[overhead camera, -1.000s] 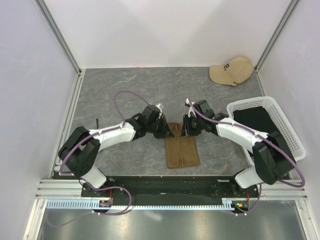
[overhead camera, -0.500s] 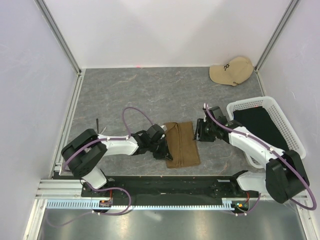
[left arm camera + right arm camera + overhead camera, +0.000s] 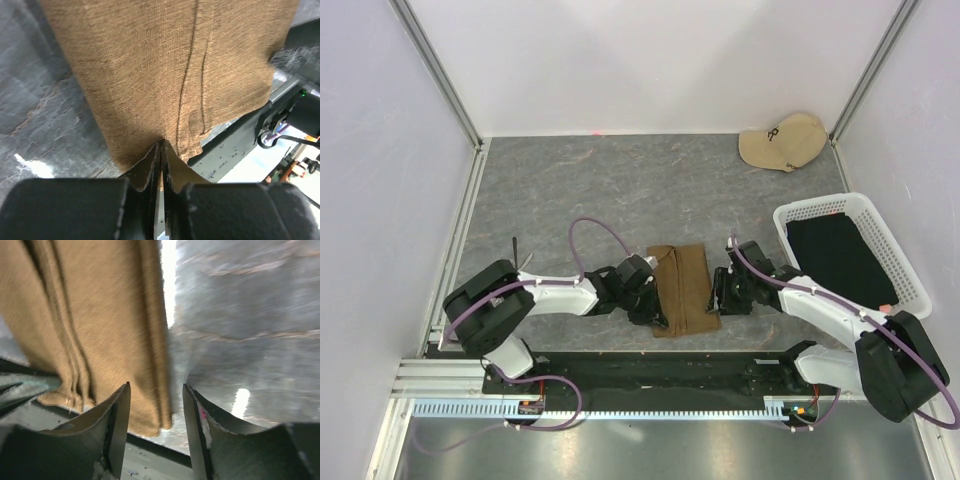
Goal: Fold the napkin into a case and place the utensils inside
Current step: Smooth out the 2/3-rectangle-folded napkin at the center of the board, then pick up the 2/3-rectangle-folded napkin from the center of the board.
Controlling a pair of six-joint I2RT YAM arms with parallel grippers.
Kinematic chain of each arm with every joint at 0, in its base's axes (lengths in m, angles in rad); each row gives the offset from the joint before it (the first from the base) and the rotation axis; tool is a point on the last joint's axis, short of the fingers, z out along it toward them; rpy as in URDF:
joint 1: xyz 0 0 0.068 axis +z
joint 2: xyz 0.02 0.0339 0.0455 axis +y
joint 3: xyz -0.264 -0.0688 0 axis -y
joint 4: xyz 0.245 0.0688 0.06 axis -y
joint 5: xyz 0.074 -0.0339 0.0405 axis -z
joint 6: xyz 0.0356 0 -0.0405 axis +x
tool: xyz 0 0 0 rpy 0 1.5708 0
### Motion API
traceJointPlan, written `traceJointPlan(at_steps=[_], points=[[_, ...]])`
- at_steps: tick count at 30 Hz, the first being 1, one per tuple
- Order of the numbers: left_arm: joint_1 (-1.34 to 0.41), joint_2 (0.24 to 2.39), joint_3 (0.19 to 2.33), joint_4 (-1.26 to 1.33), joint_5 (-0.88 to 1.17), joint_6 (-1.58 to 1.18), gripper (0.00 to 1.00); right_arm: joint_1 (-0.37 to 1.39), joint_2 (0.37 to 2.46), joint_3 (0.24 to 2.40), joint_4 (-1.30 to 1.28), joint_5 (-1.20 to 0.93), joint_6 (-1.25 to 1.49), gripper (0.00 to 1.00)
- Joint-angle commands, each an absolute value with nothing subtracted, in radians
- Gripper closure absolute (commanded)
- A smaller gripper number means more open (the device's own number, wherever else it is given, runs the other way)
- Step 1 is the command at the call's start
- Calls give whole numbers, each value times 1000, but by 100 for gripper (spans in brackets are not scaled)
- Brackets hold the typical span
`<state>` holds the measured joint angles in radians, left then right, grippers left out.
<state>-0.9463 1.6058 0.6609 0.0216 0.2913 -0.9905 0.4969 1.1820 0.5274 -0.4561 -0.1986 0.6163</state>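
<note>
Spanning the cell, the grey bench (image 3: pixel 570 190) was seen to carry a white mesh basket (image 3: pixel 820 203) at the right, with black fabric (image 3: pixel 835 255) in it. The olive-brown napkin (image 3: pixel 684 290), folded to a narrow strip, was laid flat near the front edge, between the arms. A beige cap (image 3: pixel 783 141) was set far right. The left fingers (image 3: pixel 160 170) were pinched on the napkin's left edge. The right fingers (image 3: pixel 720 295) were held apart over its right edge, with nothing gripped.
</note>
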Motion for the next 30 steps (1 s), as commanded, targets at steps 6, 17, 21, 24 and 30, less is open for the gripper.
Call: traceJointPlan(at_steps=[6,17,21,24,30], points=[[-1009,1365,761,-228,-37,-832,61,632,1177,479,-333,-221,762,68],[-1290,1477,896,-233,-308,-649,25,543,1048,574,-548,-83,818,43],[-1312,1609,988,-288,-354,-687,21,398,997,589,-649,-28,766,27],[-1335,1684,1084,-336,-403,-695,25,350,965,591,-670,-26,747,26],[-1350,1845,1232,-457,-477,-719,32,324,966,571,-666,-26,716,27]])
